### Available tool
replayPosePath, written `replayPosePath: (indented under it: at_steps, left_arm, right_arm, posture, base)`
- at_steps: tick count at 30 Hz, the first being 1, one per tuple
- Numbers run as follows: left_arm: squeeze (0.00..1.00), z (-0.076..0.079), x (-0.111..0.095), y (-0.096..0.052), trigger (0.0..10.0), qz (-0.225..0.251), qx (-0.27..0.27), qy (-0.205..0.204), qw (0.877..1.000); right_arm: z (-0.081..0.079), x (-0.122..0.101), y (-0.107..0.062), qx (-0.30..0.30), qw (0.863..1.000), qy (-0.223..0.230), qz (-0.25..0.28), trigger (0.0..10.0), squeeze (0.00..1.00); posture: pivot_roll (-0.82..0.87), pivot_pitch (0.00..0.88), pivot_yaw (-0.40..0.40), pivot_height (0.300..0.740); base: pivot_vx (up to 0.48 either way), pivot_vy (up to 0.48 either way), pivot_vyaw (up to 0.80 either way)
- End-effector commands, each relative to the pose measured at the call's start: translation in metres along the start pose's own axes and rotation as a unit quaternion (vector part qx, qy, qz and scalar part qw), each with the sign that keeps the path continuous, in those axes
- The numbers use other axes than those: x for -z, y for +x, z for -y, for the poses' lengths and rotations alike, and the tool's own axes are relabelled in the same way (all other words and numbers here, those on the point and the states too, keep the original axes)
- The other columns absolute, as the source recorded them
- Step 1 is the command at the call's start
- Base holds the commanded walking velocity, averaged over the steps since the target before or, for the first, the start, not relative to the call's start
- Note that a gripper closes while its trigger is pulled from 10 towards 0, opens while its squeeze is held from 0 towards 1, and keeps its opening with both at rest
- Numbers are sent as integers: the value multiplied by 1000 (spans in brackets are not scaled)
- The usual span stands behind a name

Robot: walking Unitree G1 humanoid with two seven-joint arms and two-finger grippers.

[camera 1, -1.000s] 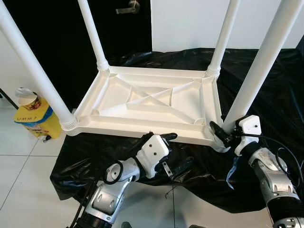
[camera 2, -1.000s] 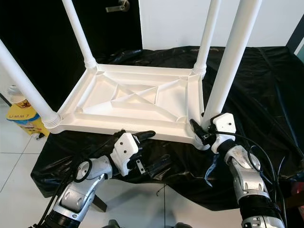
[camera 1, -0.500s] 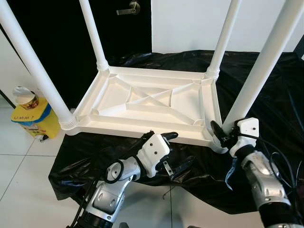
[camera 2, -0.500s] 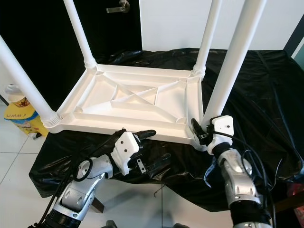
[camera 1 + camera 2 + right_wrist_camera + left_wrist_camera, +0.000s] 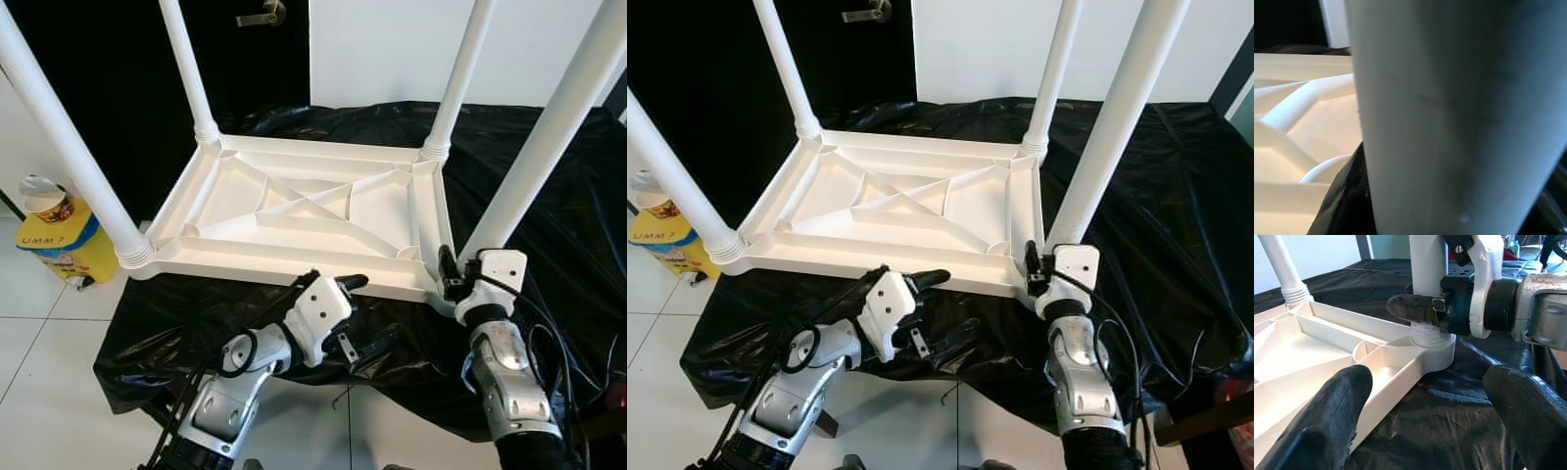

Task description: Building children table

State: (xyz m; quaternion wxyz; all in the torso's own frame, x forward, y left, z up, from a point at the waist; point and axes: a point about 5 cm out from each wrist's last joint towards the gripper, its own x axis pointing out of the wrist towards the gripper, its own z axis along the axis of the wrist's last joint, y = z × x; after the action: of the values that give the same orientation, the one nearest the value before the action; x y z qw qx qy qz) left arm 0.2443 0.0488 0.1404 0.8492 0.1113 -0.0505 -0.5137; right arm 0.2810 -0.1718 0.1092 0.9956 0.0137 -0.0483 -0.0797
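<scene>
A white plastic children's table [image 5: 284,266] lies upside down on a black sheet [image 5: 578,225], with its legs standing up. My right gripper [image 5: 453,279] is shut on the near right leg [image 5: 549,147] just above its threaded base. One of its black fingers [image 5: 1413,308] presses against that leg [image 5: 1427,264] in the left wrist view, and the leg [image 5: 1459,107] stands very close in the right wrist view. My left gripper [image 5: 372,309] is open just in front of the table's near rim, to the left of that corner, holding nothing.
A yellow container [image 5: 61,245] with a paper cup on top stands on the white tile floor at the left. Behind the table are a black door with a handle [image 5: 261,14] and a white wall. The sheet's front edge hangs over the floor.
The view has shifted slightly. My right forearm has swung in closer below the near right leg while its gripper stays at the leg's base. My left gripper has hardly moved.
</scene>
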Motion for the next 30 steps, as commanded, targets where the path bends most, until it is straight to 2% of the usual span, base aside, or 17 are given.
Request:
replayPosePath:
  at_steps: [1,3,7,18,19,22,23,30]
  left_arm:
    - [0,-1,1,3,10000,-3,-6,-6,1000]
    - [0,-1,1,3,10000,-3,-6,-6,1000]
    - [0,1,0,5,10000,-1,-6,-11,1000]
    - [0,-1,2,0,10000,-7,-13,-11,1000]
    - [0,-2,2,0,10000,-7,-14,-11,1000]
    - [0,-4,2,0,10000,-8,-16,-11,1000]
    - [0,-4,2,-1,10000,-7,-16,-11,1000]
    - [0,-5,1,-1,10000,-5,-13,-13,1000]
  right_arm:
    - [-7,24,-11,27,997,2,-66,10000,0]
    - [-7,24,-11,27,997,2,-66,10000,0]
    - [-20,17,-11,31,998,21,-57,10000,0]
    - [-22,10,-11,43,998,16,-44,10000,0]
    - [-22,8,-11,41,998,15,-39,10000,384]
    - [-23,6,-11,39,999,15,-33,10000,384]
    - [-22,3,-12,25,999,14,-27,10000,1000]
    - [-22,-6,-17,-16,1000,14,-10,10000,1000]
  posture:
    - [29,83,17,740]
    - [29,83,17,740]
    - [31,101,17,740]
    - [38,101,19,740]
    - [34,103,23,740]
    - [34,103,23,740]
    - [30,107,32,740]
    - [28,110,36,740]
  base:
    - [0,0,0]
    - [0,0,0]
    - [0,0,0]
    - [0,0,0]
    - [0,0,0]
    - [0,0,0]
    - [0,0,0]
    - [0,0,0]
